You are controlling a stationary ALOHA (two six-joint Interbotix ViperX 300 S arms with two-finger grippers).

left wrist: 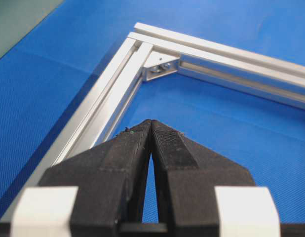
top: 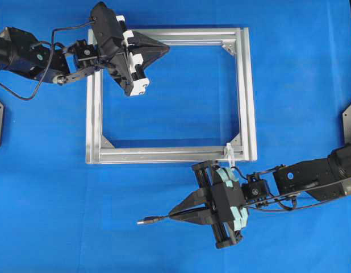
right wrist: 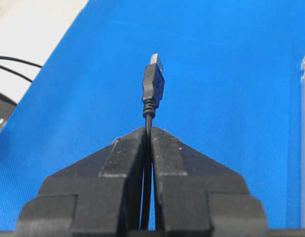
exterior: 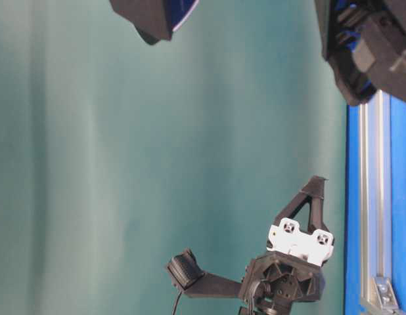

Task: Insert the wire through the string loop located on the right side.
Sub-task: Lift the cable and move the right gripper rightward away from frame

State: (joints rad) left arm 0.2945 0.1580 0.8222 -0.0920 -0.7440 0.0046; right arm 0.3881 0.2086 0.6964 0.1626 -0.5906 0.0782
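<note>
You are working over a blue tabletop (top: 50, 216) with a fine woven texture. A teal-green wall (exterior: 157, 164) fills the table-level view, and a pale strip lies past the blue cover at the upper left of the right wrist view.

A square silver frame (top: 249, 91) of aluminium bars lies flat on the blue, with small triangular brackets in its inner corners.

Your right tool (top: 174, 214) sits below the frame's bottom bar in the overhead view and points left. Its jaws are pressed together on the wire (right wrist: 148, 148), which runs up between them in the wrist view. The dark plug (right wrist: 153, 84) and its short metal tip stick out just beyond the fingertips, clear of the tabletop texture behind; in the overhead view the plug (top: 150, 220) lies left of the tool.

The string loop (top: 230, 154) is a small white tie around the frame's bottom bar near its right corner. It sits above and to the right of the plug, just beside the back of the right tool's body, apart from the wire's tip.

Your left tool (top: 164, 48) hangs over the frame's top bar near the upper left, jaws fully together with nothing between them (left wrist: 151, 129).
</note>
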